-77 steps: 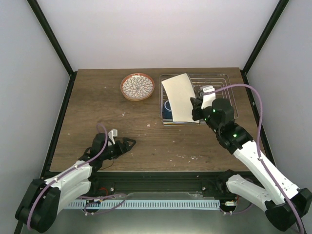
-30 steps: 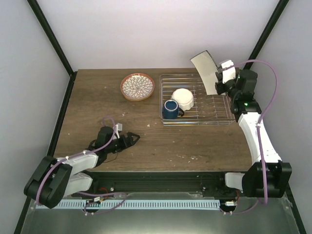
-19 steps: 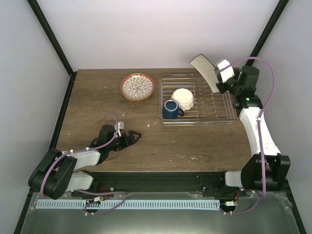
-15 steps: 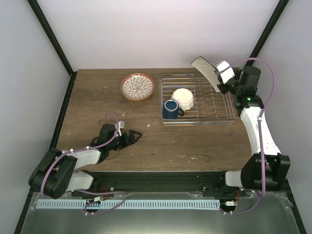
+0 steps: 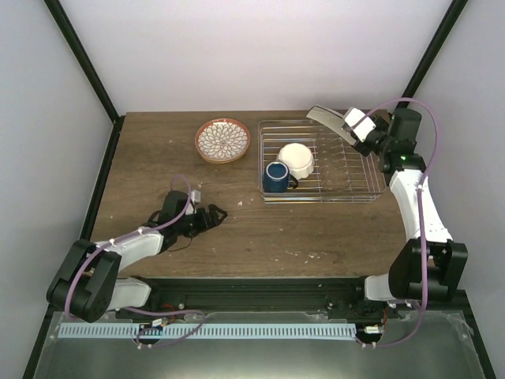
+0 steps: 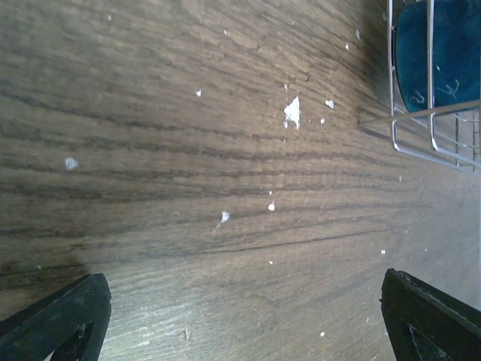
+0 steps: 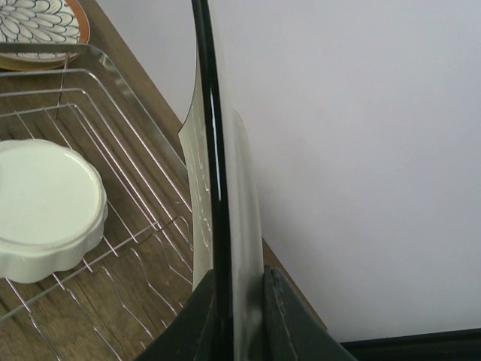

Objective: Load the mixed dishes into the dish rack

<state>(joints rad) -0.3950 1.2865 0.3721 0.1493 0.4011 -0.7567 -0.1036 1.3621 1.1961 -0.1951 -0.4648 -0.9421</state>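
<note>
Over the far right corner of the rack (image 5: 347,181), my right gripper (image 5: 353,129) is clamped on the cream plate (image 5: 323,116), which is tilted in the air. I'd lower it edge-first between the bars, clear of the bowl (image 5: 296,159) and mug (image 5: 274,176). Left gripper (image 5: 215,214) sits spread wide, empty. Patterned plate (image 5: 222,140) is on the crumb-speckled wooden table (image 5: 150,166), white walls all round.

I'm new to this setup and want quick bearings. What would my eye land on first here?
The cream rectangular plate, gripped by the right pincer, is tilted over the far right part of the dish rack. Next come the white scalloped bowl and dark blue mug, together at the rack's left end, and the patterned plate on the table to its left.
</note>
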